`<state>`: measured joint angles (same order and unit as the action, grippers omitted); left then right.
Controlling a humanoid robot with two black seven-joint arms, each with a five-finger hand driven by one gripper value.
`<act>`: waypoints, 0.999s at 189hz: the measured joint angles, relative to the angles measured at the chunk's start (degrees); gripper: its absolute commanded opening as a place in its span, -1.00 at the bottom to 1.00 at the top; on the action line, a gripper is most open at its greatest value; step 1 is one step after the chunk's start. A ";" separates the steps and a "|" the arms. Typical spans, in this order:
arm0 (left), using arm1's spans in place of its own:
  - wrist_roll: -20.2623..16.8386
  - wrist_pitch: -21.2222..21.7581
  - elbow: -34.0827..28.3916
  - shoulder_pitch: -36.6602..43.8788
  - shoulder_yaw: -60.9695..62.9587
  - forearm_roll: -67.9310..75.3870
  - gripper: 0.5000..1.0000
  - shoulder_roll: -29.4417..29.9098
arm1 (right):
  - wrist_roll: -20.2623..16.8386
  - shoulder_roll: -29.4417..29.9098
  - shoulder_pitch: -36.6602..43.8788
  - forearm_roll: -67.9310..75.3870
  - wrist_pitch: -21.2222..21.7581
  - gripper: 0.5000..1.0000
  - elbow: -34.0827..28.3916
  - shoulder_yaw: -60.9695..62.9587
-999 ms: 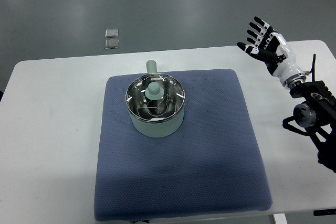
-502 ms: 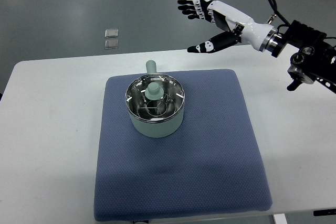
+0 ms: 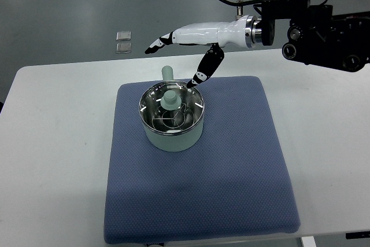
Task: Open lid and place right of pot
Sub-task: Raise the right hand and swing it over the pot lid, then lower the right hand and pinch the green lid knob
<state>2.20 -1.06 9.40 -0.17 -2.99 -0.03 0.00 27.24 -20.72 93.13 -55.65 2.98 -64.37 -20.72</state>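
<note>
A white table (image 3: 52, 143) fills most of what I can see, with grey floor beyond its far edge. A blue mat (image 3: 231, 166) covers the middle of the table. On the far half of that mat stands a pale green pot (image 3: 172, 137), its stubby handle (image 3: 167, 73) pointing away from me. The lid (image 3: 171, 111) sits on the pot, clear glass with a steel rim and a green knob (image 3: 170, 98) at its centre. The right hand (image 3: 191, 44) reaches in from the right on a black and white arm, hovering above the pot's far rim, fingers stretched out and thumb hanging down, gripping nothing and clear of the lid. Two small clear squares (image 3: 122, 42) lie on the floor
</note>
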 measured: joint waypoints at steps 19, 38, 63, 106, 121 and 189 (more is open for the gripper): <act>-0.01 -0.02 0.00 -0.02 0.00 -0.02 1.00 0.00 | -0.29 2.82 3.75 -0.30 -2.21 0.62 0.34 -4.60; -0.01 -0.02 0.00 0.00 0.00 -0.02 1.00 0.00 | -0.47 5.68 6.39 -0.30 -4.52 0.61 0.75 -8.49; 0.00 -0.02 0.00 -0.01 0.00 -0.02 1.00 0.00 | -0.86 9.72 7.90 -0.34 -6.44 0.59 2.13 -11.91; 0.00 -0.02 0.00 -0.02 0.00 -0.02 1.00 0.00 | -2.55 14.61 8.06 -0.34 -6.67 0.29 4.40 -15.25; 0.00 -0.01 0.00 -0.01 0.00 -0.01 1.00 0.00 | -2.70 15.40 7.54 -0.48 -6.67 0.20 5.13 -15.76; -0.02 0.00 0.00 -0.01 0.00 -0.01 1.00 0.00 | -4.74 16.49 5.47 -3.95 -6.73 0.12 6.34 -16.75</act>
<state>2.18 -1.06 9.40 -0.17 -2.99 -0.04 0.00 22.50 -4.23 98.60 -59.60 -3.75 -58.03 -37.47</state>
